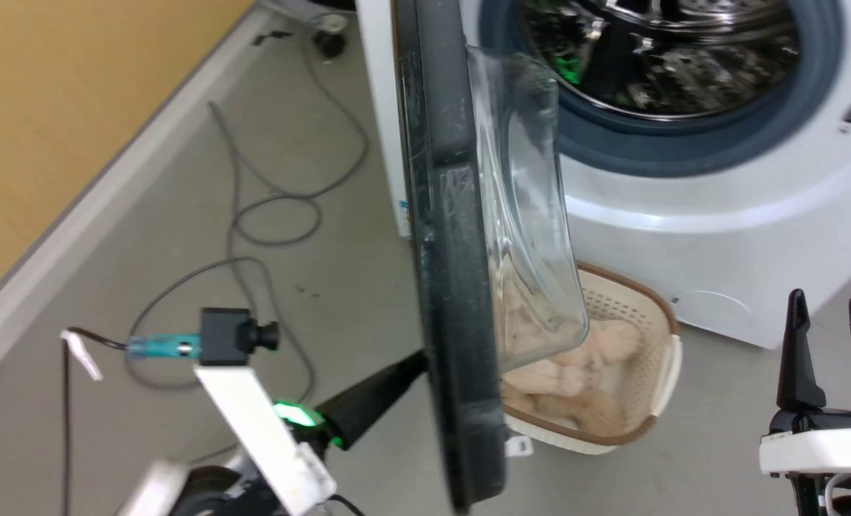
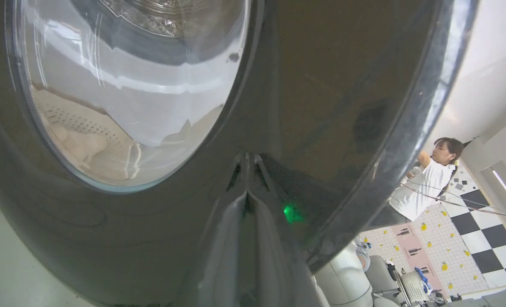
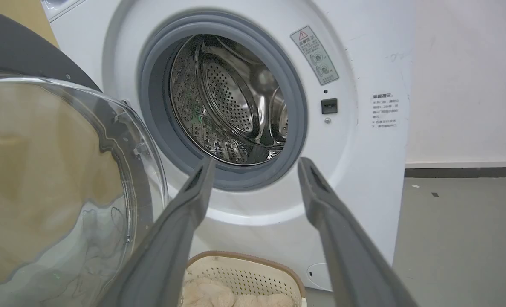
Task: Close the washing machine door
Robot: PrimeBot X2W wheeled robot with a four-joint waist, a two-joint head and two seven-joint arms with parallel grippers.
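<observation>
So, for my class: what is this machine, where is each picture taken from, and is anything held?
Three cameras ride one wheeled, two-armed robot. The head camera looks down: a round glossy-black door with a clear glass bowl stands open from the big white front-loading washing machine. The left wrist camera looks along the left gripper, shut, tips against the door's outer face. The right wrist camera looks past the open right gripper into the steel drum. A cream perforated basket of pale cloth sits on the grey floor. Nothing is held.

Bright even indoor light; head view motion-blurred; glare on door glass.
</observation>
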